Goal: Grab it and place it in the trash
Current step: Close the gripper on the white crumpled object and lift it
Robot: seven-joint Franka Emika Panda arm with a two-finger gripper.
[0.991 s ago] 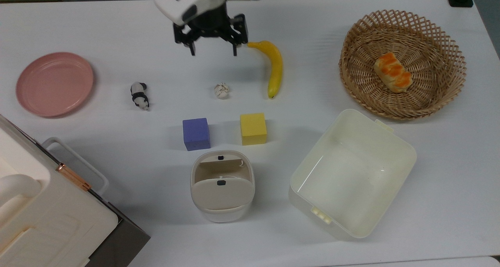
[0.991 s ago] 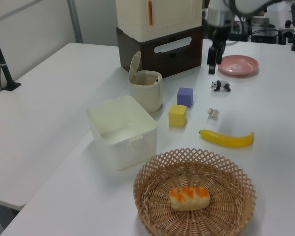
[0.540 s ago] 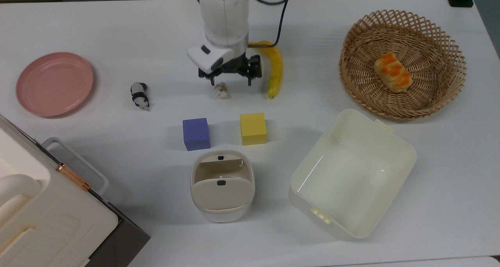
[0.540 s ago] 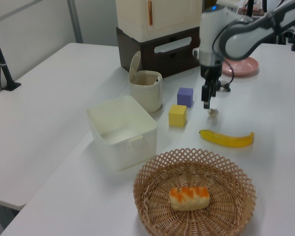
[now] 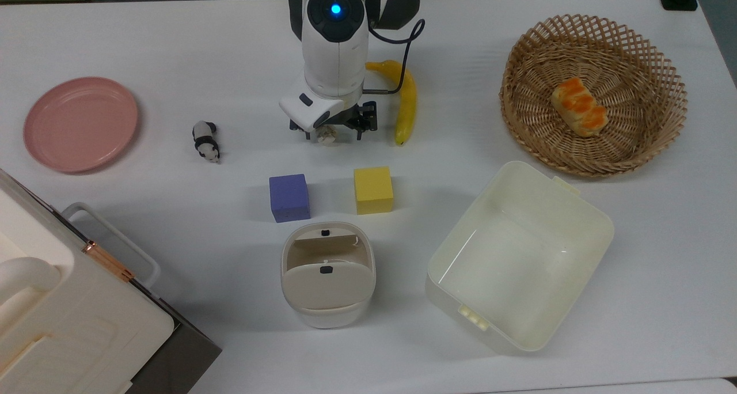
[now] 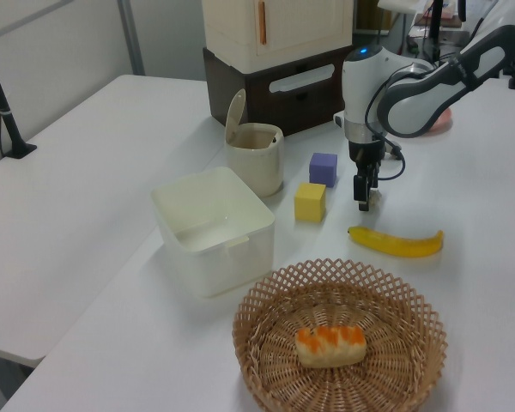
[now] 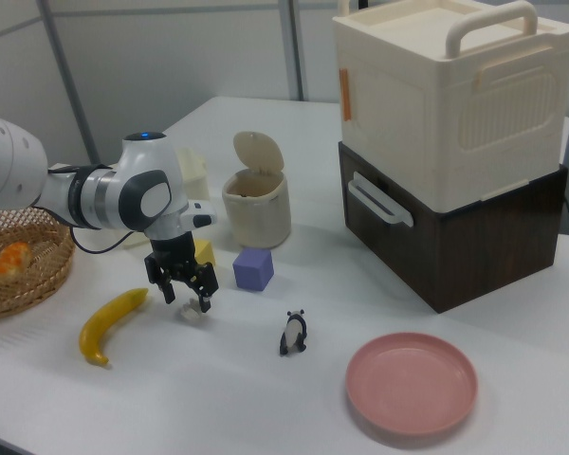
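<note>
end effector: (image 5: 328, 133) down low over the wad, black fingers (image 7: 167, 290) spread apart on either side of it, not clamped on anything as far as I can see. In the right view (image 7: 187, 297) the tips sit right above the surface

wad: (image 5: 327, 136) on the white surface (image 5: 173, 48) between the fingers, mostly covered by the arm's white wrist in the top view, just a bit peeks out. In the right view it's a pale blob (image 7: 192, 310) under the tips. Can't tell if the fingers touch it. In the left view the fingers stand in front of it, can't really make it out there

bin: (image 5: 327, 281) flap lid tipped up and open, dark button on it. Sits below the two cubes in the top view, well apart from the wad

cubes: purple (image 5: 289, 197) and yellow (image 5: 373, 190), between wad and bin in the top view. Yellow one mostly hidden behind the arm in the right view

banana: (image 5: 406, 103) just beside the end effector on the top view's right, its top end crossed by the arm's cable

panda: (image 5: 206, 141) standing on the top view's left of the wad, apart from it

tub: (image 5: 576, 209) lidless, near the bin on the top view's right

basket: (image 5: 518, 94) bread roll (image 5: 578, 106) inside

plate: (image 5: 80, 123) pink, far on the top view's left

stacked boxes: (image 7: 450, 142) cream box on a dark one, cut off at the top view's bottom left corner
</note>
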